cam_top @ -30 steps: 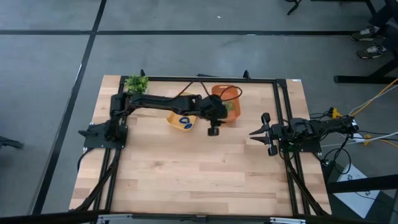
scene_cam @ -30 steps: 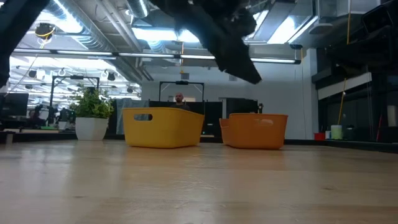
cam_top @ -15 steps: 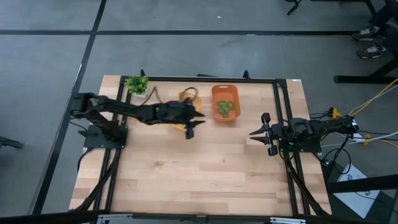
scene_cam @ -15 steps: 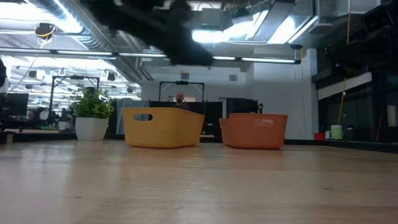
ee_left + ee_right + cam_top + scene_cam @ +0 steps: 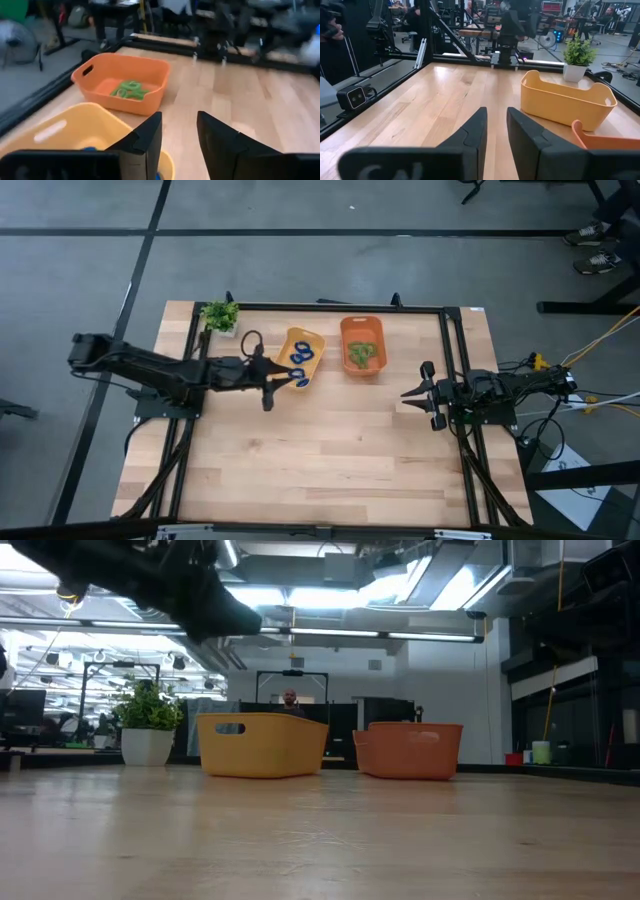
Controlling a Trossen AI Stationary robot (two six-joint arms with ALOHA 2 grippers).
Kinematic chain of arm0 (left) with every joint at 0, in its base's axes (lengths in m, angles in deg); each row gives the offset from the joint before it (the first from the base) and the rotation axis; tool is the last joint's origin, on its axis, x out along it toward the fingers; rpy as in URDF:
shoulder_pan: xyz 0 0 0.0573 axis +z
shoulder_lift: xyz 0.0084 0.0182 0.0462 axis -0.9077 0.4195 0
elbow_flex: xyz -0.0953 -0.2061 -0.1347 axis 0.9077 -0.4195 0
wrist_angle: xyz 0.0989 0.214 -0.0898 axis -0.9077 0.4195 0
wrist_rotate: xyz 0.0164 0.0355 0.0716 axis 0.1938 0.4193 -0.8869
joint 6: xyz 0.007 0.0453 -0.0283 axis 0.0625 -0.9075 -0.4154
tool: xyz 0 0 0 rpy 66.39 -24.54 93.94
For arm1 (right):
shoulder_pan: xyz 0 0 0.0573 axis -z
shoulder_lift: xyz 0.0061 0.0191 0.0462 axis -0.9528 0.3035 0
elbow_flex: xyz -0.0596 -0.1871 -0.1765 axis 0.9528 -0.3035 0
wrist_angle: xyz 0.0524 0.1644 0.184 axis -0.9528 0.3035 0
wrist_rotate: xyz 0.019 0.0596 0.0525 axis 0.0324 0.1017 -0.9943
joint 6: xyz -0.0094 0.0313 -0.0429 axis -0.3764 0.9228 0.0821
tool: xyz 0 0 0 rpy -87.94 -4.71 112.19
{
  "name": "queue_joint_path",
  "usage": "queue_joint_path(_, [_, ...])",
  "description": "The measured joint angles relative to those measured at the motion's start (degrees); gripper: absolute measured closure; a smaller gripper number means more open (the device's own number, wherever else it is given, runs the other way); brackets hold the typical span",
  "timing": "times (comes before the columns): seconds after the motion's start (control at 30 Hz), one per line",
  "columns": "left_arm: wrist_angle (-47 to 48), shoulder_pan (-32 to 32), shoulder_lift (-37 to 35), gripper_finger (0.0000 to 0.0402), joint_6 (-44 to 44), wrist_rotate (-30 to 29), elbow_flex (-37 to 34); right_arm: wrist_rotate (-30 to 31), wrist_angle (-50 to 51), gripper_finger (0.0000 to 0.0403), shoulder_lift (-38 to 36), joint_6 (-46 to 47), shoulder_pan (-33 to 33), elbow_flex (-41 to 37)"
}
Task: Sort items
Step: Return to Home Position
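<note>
sorting rig, seen from my remote station: the left claw [image 5: 178, 117] hangs above the tabletop [image 5: 320, 460] at the yellow bin [image 5: 285, 345], over the side of the bin nearest the left arm's base, and points toward the orange bin [image 5: 362, 325]. its two fingers [image 5: 145, 142] stand a little apart with nothing between them, so i read it as released and empty.

the blue rings [image 5: 300, 360] lie together inside the yellow bin, and the green rings [image 5: 130, 90] lie in a heap on the floor of the orange bin. the two bins stand side by side near the far edge of the tabletop, close but not touching, with the yellow one nearer the potted plant [image 5: 219, 315] in the far left corner.

the right claw [image 5: 497, 111] waits raised at the right side of the tabletop, facing inward and well apart from both bins; whether it is clenched or released i cannot tell.

in the low view a person [image 5: 289, 698] shows far off in the room behind the yellow bin.
</note>
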Motion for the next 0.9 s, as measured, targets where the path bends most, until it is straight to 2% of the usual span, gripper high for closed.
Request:
queue_joint_path(0.07, [-1.5,0.3,-1.1,0.0283,3.1,-0.1,-1.0,0.0,0.0,0.0327,0.0,0.0,0.0,0.0])
queue_joint_path(0.37, [-5.6,2.2,-1.4,0.0285,-5.2,11.9,-1.3,0.0,0.0,0.0327,0.0,0.0,0.0,0.0])
queue_joint_path(0.6, [-7.1,4.2,-1.4,0.0282,-3.8,15.4,-2.4,0.0,0.0,0.0327,0.0,0.0,0.0,0.0])
queue_joint_path(0.9, [-35.6,4.3,-1.4,0.0287,0.0,12.5,-19.1,0.0,0.0,0.0327,0.0,0.0,0.0,0.0])
